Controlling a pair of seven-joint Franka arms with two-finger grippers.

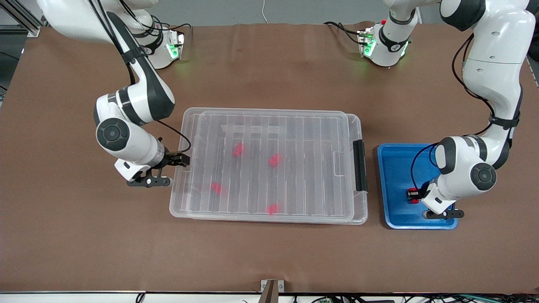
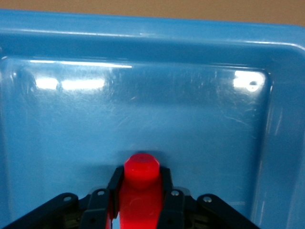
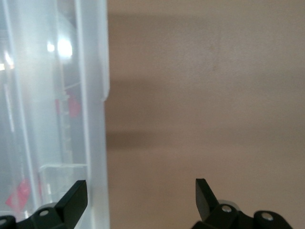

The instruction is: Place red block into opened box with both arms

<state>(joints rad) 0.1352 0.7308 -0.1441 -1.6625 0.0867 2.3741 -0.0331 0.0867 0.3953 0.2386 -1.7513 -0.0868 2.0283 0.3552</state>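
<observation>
A small red block (image 2: 141, 171) sits on the floor of the blue tray (image 2: 143, 86), and my left gripper (image 2: 141, 183) is shut on it. In the front view that gripper (image 1: 412, 195) is low inside the tray (image 1: 393, 168) with the red block (image 1: 415, 200) between its fingers. The clear box (image 1: 269, 164) lies mid-table with its ribbed lid on top. Its black handle (image 1: 359, 165) is at the left arm's end. My right gripper (image 1: 181, 159) is open at the box's short rim (image 3: 90, 95) toward the right arm's end, holding nothing.
Several more red blocks show through the lid, among them one (image 1: 238, 149) farther from the front camera and one (image 1: 273, 208) nearer to it. Brown table surface (image 1: 269, 252) surrounds box and tray. The tray stands beside the box's handle end.
</observation>
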